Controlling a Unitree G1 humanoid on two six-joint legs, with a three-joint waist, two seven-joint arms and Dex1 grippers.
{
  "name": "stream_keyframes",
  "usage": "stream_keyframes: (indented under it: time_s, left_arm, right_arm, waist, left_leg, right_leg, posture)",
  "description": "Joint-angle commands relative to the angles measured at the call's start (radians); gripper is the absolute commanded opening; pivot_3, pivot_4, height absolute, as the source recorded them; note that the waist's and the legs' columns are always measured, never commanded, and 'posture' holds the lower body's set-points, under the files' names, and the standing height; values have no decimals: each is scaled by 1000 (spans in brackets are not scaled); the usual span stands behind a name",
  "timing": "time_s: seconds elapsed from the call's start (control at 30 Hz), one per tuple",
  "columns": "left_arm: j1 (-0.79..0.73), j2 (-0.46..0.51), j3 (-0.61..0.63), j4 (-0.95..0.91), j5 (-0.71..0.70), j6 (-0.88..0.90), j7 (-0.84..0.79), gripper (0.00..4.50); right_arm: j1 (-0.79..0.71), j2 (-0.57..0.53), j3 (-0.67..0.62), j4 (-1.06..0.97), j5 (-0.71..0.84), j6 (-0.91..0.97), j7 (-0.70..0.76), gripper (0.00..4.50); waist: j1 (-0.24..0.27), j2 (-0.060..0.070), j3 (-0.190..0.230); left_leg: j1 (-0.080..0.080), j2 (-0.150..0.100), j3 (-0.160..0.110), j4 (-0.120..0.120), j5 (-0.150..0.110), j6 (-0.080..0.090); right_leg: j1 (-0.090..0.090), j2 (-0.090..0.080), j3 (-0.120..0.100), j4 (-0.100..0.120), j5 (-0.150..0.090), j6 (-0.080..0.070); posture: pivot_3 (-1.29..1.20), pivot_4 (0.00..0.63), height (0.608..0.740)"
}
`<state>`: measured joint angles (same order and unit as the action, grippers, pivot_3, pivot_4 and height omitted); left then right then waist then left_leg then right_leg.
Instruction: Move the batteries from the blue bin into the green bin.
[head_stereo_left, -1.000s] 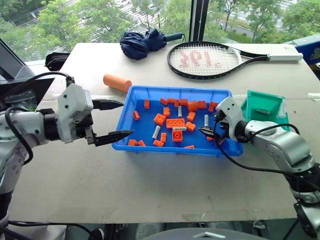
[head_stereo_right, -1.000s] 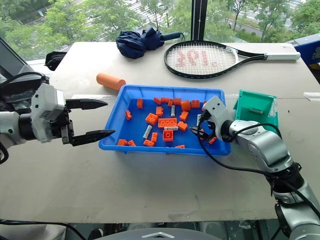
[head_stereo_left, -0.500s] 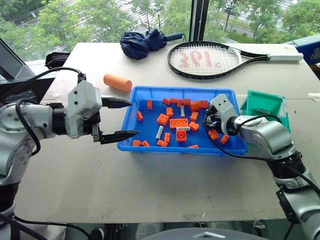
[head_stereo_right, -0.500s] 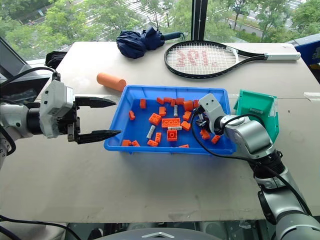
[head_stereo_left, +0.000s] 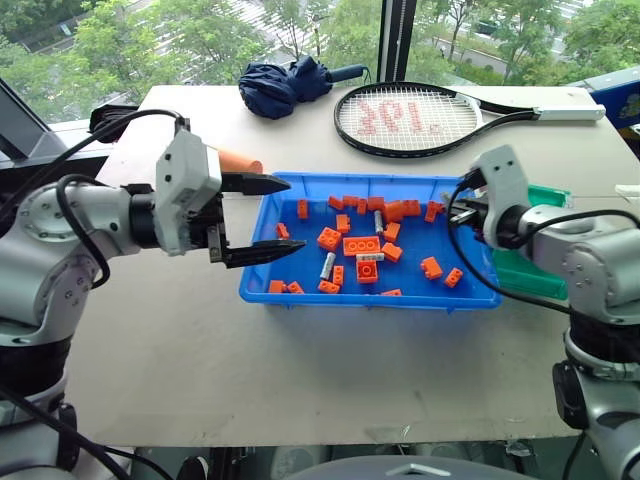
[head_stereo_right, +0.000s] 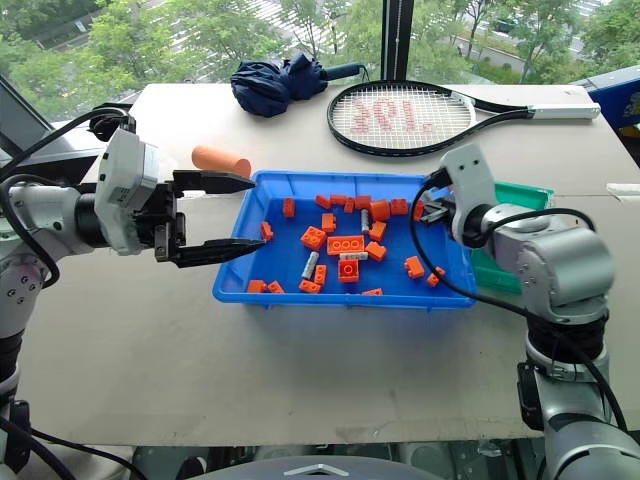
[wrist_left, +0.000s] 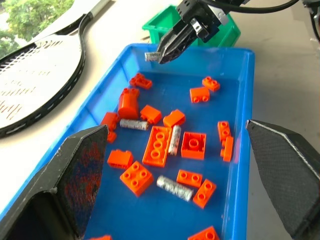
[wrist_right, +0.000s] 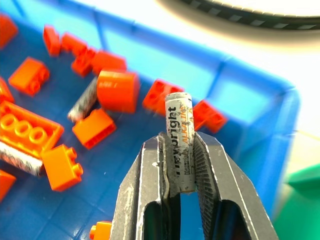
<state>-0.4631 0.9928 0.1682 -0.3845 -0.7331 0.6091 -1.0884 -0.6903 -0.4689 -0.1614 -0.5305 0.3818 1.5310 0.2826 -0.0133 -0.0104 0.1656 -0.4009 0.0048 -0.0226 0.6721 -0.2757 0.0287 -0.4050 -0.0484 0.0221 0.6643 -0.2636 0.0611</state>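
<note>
Table (head_stereo_left: 300, 380): plain pale flat top; carries both bins, with a tennis racket (head_stereo_left: 420, 118) and a folded dark umbrella (head_stereo_left: 285, 85) at the far side.
Blue bin (head_stereo_left: 262, 290): wide shallow glossy plastic tray with a raised rim, mid-table; holds scattered orange toy bricks (head_stereo_left: 362, 246) with studs, plus batteries.
Green bin (head_stereo_left: 520, 272): smaller teal plastic bin, touching or just beside the blue bin's right end, partly hidden behind the right arm.
Left gripper (head_stereo_left: 262, 217): two black tapered fingers spread wide, holding nothing, over the blue bin's left rim.
Right gripper (wrist_left: 169, 48): black fingers pinching one battery, raised over the tray's right far corner, close to the green bin.
Held battery (wrist_right: 180, 145): small silver-grey metal cylinder with printed label, standing out past the fingertips; grip looks firm.
Remaining batteries (wrist_left: 174, 188): at least three more lie flat among the bricks.
Step in hand: judged as carry, one battery lifted and not yet delivered.
Next move: calls for a short travel over the green bin's wall, then release above its opening.
</note>
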Motion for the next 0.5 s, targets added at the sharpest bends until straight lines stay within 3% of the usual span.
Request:
stream_keyframes:
  time_s: [0.03, 0.2, 0.4, 0.43, 0.5]
  left_arm:
    - [-58, -38, -25, -22, -17, 18, 28, 4500]
    - [-149, -129, -93, -14, -29, 39, 44, 4500]
    - [-230, -191, -159, 6, -1, 61, 53, 4500]
    - [-232, -189, -161, 10, 5, 58, 49, 4500]
    - [-232, -185, -162, 16, 13, 55, 42, 4500]
  right_arm:
    - [-1, -85, -127, -83, -10, 79, 2, 23]
    - [130, -226, -216, -63, -43, 50, 15, 23]
    - [250, -269, -227, -12, -54, -64, 39, 23]
    - [258, -274, -227, -9, -53, -77, 44, 967]
    - [263, -273, -228, -5, -55, -98, 43, 1703]
  waist:
    - [3, 0, 0]
    - [6, 0, 0]
    - [-10, 0, 0]
    - [-13, 1, 0]
    - [-17, 1, 0]
  left_leg:
    - [0, 0, 0, 0, 0, 0]
    - [-1, -1, 0, 0, 0, 0]
    - [1, -2, 2, 0, 0, 0]
    - [1, -2, 3, 0, 0, 0]
    - [1, -1, 2, 0, 0, 0]
  right_leg:
    - [0, 0, 0, 0, 0, 0]
    - [0, -1, 0, -1, 0, 0]
    - [0, 0, 3, 1, 0, 0]
    - [0, 1, 4, 1, 0, 0]
    - [0, 1, 3, 1, 0, 0]
  posture:
    - [0, 150, 740]
    - [0, 150, 740]
    - [0, 150, 740]
    - [0, 150, 740]
    - [0, 150, 740]
